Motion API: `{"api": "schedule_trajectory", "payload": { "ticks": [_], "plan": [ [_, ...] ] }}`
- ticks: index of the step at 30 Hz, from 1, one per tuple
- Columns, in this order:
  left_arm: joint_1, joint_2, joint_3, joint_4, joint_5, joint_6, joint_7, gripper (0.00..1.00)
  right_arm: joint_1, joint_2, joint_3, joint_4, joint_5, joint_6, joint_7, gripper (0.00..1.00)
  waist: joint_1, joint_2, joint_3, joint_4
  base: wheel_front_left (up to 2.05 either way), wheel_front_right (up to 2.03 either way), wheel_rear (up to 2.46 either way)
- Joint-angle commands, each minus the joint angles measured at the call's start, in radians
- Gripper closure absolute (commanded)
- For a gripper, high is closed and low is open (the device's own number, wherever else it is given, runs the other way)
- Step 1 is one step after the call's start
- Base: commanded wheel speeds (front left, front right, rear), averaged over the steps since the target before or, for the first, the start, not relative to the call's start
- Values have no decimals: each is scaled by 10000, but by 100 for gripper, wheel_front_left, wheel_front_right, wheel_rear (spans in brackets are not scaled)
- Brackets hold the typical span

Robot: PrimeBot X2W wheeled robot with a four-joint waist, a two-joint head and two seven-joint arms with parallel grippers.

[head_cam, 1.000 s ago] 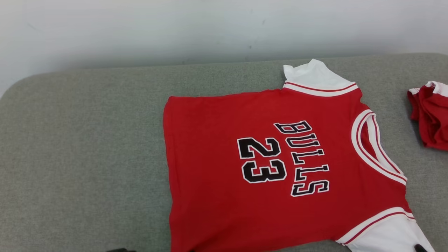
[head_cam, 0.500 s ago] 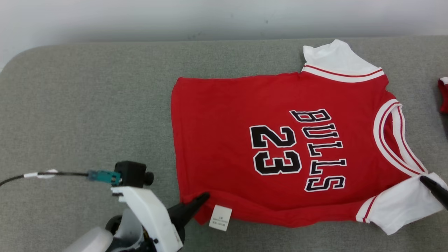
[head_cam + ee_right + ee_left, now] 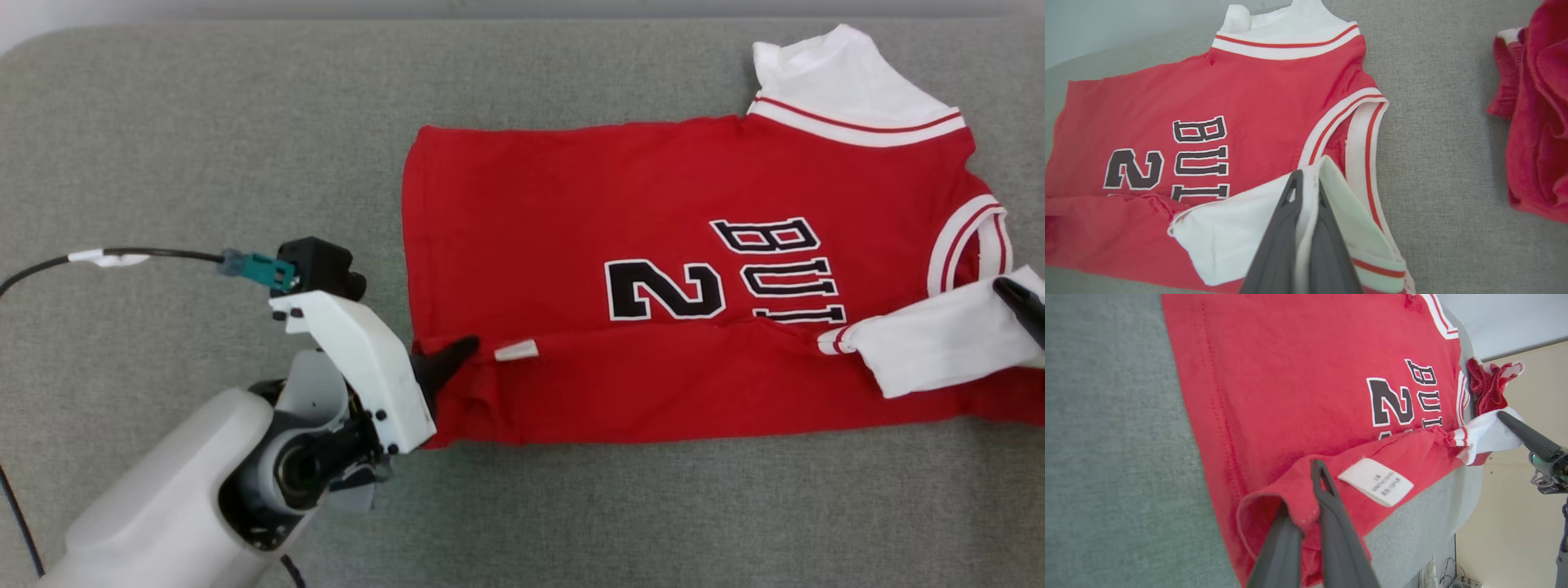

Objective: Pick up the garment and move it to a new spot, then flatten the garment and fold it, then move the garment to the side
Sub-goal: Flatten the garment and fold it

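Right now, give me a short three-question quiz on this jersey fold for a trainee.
1. True or false: the left gripper is shut on the red jersey.
2. What does the right gripper pinch? A: the white sleeve; B: the neckband; C: the care label.
3. Fill in: of the printed number, the one digit not covered by the folded-over cloth is ___.

Key: 1 true; 2 A; 3 the digit 2.
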Motion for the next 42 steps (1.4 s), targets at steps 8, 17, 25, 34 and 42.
{"api": "schedule_trajectory", "payload": {
  "ticks": [8,17,25,34,42],
  "plan": [
    [225,-43,0,643,339,-12,-473,0,-109,-233,640,325,-43,-20,-1121,0,-2,-1,-307,-58,0,0,0],
    [1353,1061,-44,-434,1556,153,-1802,0,1437,-1088,728,-177,-16,-20,-1795,0,-2,-1,-1470,-309,0,0,0],
    [2104,851,-546,-965,3366,1008,-3640,0,2575,-1589,989,25,-572,-20,-2986,0,-2,-1,-1106,-285,0,0,0],
    [2071,54,-1450,23,4312,943,-4304,0,2391,-1617,1401,1144,-1011,-20,-4232,0,-2,-1,-585,-97,0,0,0],
    [1703,-403,-1853,761,4447,728,-4175,0,1818,-1649,1520,2132,-1228,-20,-4826,0,-2,-1,-291,-112,0,0,0]
  ]
}}
